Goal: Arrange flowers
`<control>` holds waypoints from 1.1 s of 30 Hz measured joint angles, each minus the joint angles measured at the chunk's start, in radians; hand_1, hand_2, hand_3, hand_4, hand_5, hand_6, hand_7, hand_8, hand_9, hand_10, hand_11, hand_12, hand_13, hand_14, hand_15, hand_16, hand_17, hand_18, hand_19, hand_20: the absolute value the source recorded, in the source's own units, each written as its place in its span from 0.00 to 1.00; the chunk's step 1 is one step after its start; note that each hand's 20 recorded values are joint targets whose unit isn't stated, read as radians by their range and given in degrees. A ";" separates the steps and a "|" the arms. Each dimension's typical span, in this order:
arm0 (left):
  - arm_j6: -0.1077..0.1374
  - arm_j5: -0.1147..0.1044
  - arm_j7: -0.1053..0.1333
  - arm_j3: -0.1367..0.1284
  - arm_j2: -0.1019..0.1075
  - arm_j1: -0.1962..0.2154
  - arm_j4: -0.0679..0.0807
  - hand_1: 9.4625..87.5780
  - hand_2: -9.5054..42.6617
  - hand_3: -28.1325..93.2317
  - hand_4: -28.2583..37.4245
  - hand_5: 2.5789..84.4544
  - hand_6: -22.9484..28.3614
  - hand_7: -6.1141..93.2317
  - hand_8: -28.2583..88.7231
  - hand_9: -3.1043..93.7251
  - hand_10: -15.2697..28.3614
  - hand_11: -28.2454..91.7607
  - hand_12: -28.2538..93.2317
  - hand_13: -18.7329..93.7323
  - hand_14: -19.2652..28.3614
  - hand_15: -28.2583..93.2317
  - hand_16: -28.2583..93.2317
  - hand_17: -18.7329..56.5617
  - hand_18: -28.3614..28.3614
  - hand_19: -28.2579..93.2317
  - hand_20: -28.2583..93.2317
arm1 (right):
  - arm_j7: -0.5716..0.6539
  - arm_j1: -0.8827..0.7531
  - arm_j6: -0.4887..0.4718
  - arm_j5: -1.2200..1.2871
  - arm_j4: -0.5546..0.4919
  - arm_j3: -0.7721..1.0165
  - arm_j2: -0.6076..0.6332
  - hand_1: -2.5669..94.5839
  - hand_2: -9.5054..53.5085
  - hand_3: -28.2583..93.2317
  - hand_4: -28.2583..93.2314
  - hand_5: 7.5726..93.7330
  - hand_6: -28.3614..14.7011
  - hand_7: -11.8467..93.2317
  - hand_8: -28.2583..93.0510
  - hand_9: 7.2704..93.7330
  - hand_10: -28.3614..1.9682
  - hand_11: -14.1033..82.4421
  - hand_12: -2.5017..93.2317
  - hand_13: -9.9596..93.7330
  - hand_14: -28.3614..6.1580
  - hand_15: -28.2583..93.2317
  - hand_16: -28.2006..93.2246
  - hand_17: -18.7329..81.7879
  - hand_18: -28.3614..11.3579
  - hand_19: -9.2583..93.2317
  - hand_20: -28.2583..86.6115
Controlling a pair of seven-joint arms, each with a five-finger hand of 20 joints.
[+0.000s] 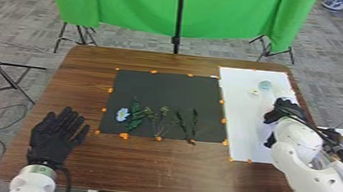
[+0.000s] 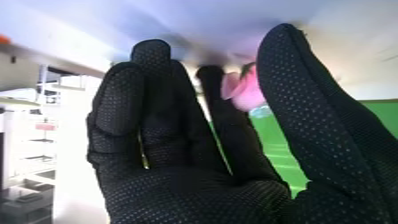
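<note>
Right hand (image 1: 288,113) is at the white board (image 1: 247,126), nearer the pink flower (image 2: 250,93).
Its fingers are extended, unclenched; the bloom lies between thumb and fingers, near their tips. Contact and stem axis cannot be determined. Left hand (image 1: 55,138), fingers relaxed, is well apart.

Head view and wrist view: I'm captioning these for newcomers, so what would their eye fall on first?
In the head view, the bright green cloth beyond the table probably wins, then the dark mat with leafy stems along its near part. In the right wrist view, a pink bloom glows in the gap between thumb and fingers of the right robot hand.
</note>
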 measured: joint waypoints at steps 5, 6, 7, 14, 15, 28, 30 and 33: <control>0.002 -0.031 0.001 0.000 -0.001 -0.004 -0.001 0.31 0.42 0.84 0.00 0.52 0.60 0.32 0.13 0.45 0.68 0.52 0.33 0.47 0.72 0.68 0.18 0.20 0.77 0.60 0.39 | 0.000 0.000 0.061 -0.010 -0.001 -0.015 -0.003 0.49 0.02 0.84 0.05 0.62 0.49 0.25 0.16 0.69 0.28 0.44 0.27 0.63 0.31 0.74 0.44 0.50 0.05 0.92 0.53; 0.003 -0.036 0.001 0.000 -0.001 -0.005 -0.002 0.31 0.42 0.84 0.00 0.53 0.60 0.32 0.13 0.45 0.68 0.52 0.33 0.47 0.72 0.68 0.18 0.20 0.77 0.60 0.39 | 0.000 0.000 0.065 -0.010 0.000 -0.016 -0.004 0.49 0.02 0.84 0.05 0.62 0.49 0.25 0.16 0.69 0.28 0.44 0.27 0.63 0.30 0.74 0.44 0.50 0.05 0.92 0.53; 0.004 -0.040 0.001 0.000 -0.001 -0.005 -0.002 0.31 0.43 0.84 0.00 0.53 0.60 0.32 0.13 0.45 0.69 0.52 0.33 0.47 0.72 0.68 0.18 0.20 0.77 0.60 0.39 | 0.001 0.000 0.065 -0.009 0.000 -0.017 -0.005 0.49 0.02 0.84 0.05 0.62 0.49 0.25 0.16 0.69 0.28 0.43 0.27 0.63 0.30 0.74 0.44 0.50 0.05 0.92 0.53; 0.006 -0.051 0.003 0.000 -0.001 -0.005 -0.005 0.31 0.43 0.84 0.00 0.53 0.60 0.32 0.13 0.46 0.69 0.52 0.33 0.47 0.72 0.68 0.18 0.20 0.77 0.60 0.39 | 0.004 0.004 0.066 -0.001 0.002 -0.017 -0.009 0.49 0.10 0.81 0.02 0.65 0.52 0.28 0.18 0.72 0.31 0.46 0.29 0.65 0.33 0.72 0.44 0.50 0.06 0.92 0.52; 0.007 -0.052 0.004 0.000 -0.001 -0.005 -0.005 0.31 0.44 0.84 0.00 0.53 0.60 0.32 0.13 0.46 0.69 0.52 0.33 0.47 0.72 0.68 0.18 0.20 0.77 0.60 0.39 | 0.004 0.007 0.066 0.005 0.004 -0.018 -0.010 0.50 0.13 0.80 0.01 0.67 0.52 0.29 0.22 0.73 0.32 0.47 0.29 0.67 0.34 0.72 0.44 0.51 0.06 0.92 0.52; 0.013 -0.055 0.003 0.001 -0.002 -0.008 -0.006 0.30 0.44 0.84 0.00 0.53 0.60 0.32 0.13 0.46 0.69 0.52 0.33 0.47 0.72 0.68 0.17 0.20 0.77 0.60 0.39 | -0.008 0.007 0.229 -0.037 0.026 -0.066 -0.007 0.69 0.26 0.63 0.00 0.75 0.58 0.35 0.38 0.80 0.43 0.46 0.30 0.70 0.44 0.68 0.46 0.50 0.13 0.90 0.55; 0.014 -0.056 0.003 0.001 -0.002 -0.008 -0.006 0.30 0.44 0.84 0.00 0.53 0.60 0.32 0.13 0.46 0.69 0.52 0.33 0.47 0.72 0.68 0.17 0.20 0.77 0.60 0.39 | -0.012 -0.004 0.236 -0.046 0.020 -0.062 -0.006 0.68 0.26 0.65 0.00 0.76 0.58 0.35 0.38 0.80 0.43 0.46 0.30 0.71 0.43 0.68 0.47 0.51 0.13 0.90 0.56; 0.015 -0.056 0.002 0.001 -0.002 -0.010 -0.006 0.30 0.44 0.84 0.00 0.53 0.60 0.32 0.13 0.46 0.69 0.52 0.33 0.47 0.72 0.68 0.17 0.20 0.77 0.60 0.39 | -0.019 -0.029 0.240 -0.055 -0.002 -0.054 -0.001 0.65 0.26 0.68 0.00 0.76 0.58 0.35 0.39 0.81 0.43 0.46 0.30 0.71 0.43 0.68 0.47 0.51 0.12 0.90 0.56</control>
